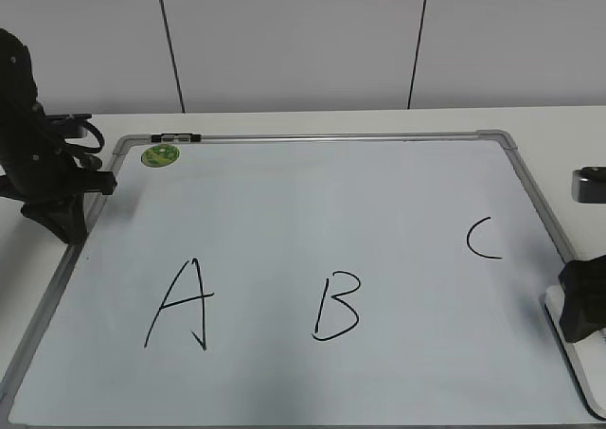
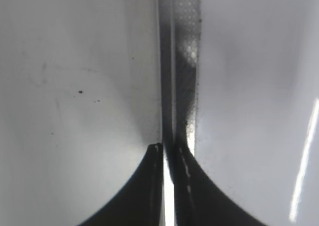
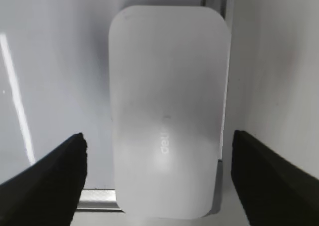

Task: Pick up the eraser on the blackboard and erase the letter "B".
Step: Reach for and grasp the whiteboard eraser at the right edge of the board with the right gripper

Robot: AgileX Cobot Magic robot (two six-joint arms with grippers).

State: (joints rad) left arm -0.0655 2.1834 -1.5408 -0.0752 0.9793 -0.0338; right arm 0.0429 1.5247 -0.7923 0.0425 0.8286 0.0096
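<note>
Right tool (image 3: 158,151) spread wide above the eraser (image 3: 168,111), fingers (image 3: 50,178) flanking it on either side with clear gaps — nothing gripped. Eraser directly beneath and between the fingers, flat, white, rounded at the corners, faint grey lettering on top; lying on the blackboard (image 1: 312,221) beside its grey frame rail, overlapping the rail at the near end. In the exterior view, only a sliver of the eraser (image 1: 559,317) visible under the right tool (image 1: 584,301), at the board's right edge.

Letter "B" (image 1: 337,306) well away from the right tool, toward the board's middle, between the "A" (image 1: 182,303) and the "C" (image 1: 483,238), strokes whole.

Left tool (image 2: 169,158) pinched narrow, fingertips nearly touching, nothing between them — poised over the frame rail (image 2: 180,66) at the board's left edge, white counter (image 2: 75,86) to one side. Green round sticker (image 1: 160,154) near the left tool, at the far left corner.
</note>
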